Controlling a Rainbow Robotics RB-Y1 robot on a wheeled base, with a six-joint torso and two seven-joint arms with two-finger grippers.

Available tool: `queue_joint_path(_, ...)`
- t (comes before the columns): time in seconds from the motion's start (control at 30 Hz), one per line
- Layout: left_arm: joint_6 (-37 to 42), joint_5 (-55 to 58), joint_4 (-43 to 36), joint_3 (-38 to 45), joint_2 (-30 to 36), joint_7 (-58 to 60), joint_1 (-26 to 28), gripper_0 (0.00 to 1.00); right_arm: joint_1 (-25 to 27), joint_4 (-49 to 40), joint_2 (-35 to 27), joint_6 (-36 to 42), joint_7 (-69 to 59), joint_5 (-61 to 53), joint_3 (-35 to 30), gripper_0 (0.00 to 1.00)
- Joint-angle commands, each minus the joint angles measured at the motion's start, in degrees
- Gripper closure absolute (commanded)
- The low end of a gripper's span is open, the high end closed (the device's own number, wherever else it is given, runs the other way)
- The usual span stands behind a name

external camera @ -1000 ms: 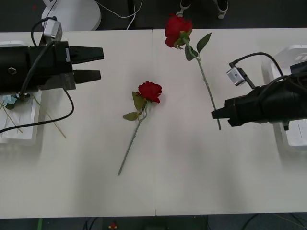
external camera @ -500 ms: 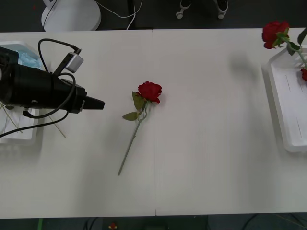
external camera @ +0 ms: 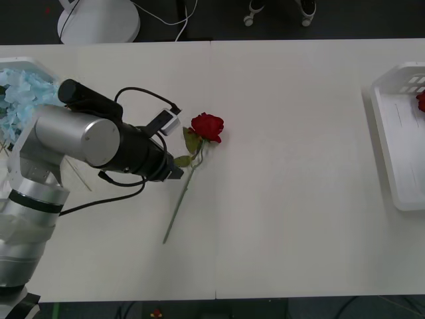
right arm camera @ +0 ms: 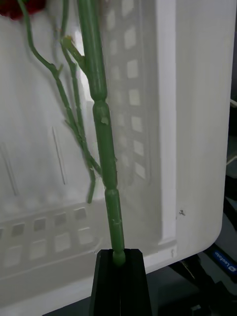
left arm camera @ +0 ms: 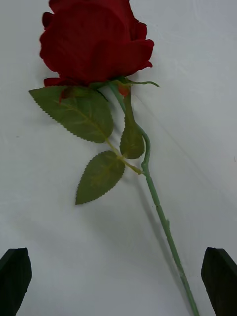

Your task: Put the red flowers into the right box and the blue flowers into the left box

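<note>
1. My left tool is over the middle of the surface. Its fingers are spread wide, one on each side of the stem. It holds nothing yet.

2. One red rose lies flat near the middle of the surface. Its head points to the far edge and its thin stem runs back toward the near edge. In the left wrist view I see the rose and its leaves right in front of my open tool.

3. My right tool is pinched shut on the stem of another red rose. That stem hangs over the inside of the right box. It is not let go yet.

4. The right box sits at the right edge of the surface. A bit of red shows inside it.

5. The left box is at the far left corner. Blue flowers fill it.

6. I think the job is almost done. The blue ones look put away. I still have to drop the held rose, then move the last rose from the middle to the right box.
</note>
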Motion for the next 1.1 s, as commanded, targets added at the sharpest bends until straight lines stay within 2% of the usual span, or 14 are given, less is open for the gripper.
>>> queue_joint_path(0.03, -1.65, -6.37, -0.74, -5.19, -4.8, 13.13, -3.09, 0.0, -1.84, 3.04, -0.35, -1.24, 3.01, 4.31, 2.76, 1.0)
queue_joint_path(0.2, -6.66, -9.62, 3.66, -8.27, -7.27, 17.78, -4.58, 0.0, -1.84, 4.53, 0.97, -1.68, 2.75, 4.83, 6.54, 1.0)
queue_joint_path(0.4, -12.11, -12.17, 11.04, -10.2, -9.29, 21.21, -7.48, 0.0, -1.93, 4.71, 2.99, -1.85, 2.75, 5.89, 6.8, 1.0)
queue_joint_path(0.43, -12.82, -12.26, 12.36, -10.2, -9.37, 21.21, -8.1, 0.0, -1.84, 4.79, 3.08, -1.85, 2.57, 5.8, 6.8, 0.84)
queue_joint_path(0.5, -14.13, -12.43, 14.12, -10.29, -9.64, 21.3, -8.98, 0.0, -1.84, 4.71, 3.08, -2.12, 2.57, 5.8, 6.8, 0.62)
queue_joint_path(0.63, -15.63, -12.43, 17.63, -10.29, -9.99, 21.56, -10.82, 0.0, -2.19, 4.79, 3.08, -2.56, 2.75, 4.48, 6.36, 0.31)
queue_joint_path(0.73, -15.8, -12.17, 19.83, -10.29, -10.08, 21.56, -12.05, 0.07, -3.07, 4.79, 3.08, -2.38, 3.1, 3.43, 5.57, 0.2)
queue_joint_path(0.9, -17.3, -12.08, 21.76, -10.29, -10.17, 21.04, -12.32, 0.1, -5.53, 4.79, 2.2, -1.5, 4.68, 2.28, 2.94, 0.04)
queue_joint_path(1.07, -17.3, -12.43, 22.2, -10.82, -10.17, 20.86, -12.32, 0.26, -7.12, 4.71, 1.76, 1.49, 12.24, -1.94, -3.04, 0.0)
queue_joint_path(1.1, -17.39, -12.52, 22.2, -10.91, -10.17, 20.95, -12.32, 0.32, -7.55, 4.62, 1.76, 2.45, 14.0, -3.08, -3.92, 0.0)
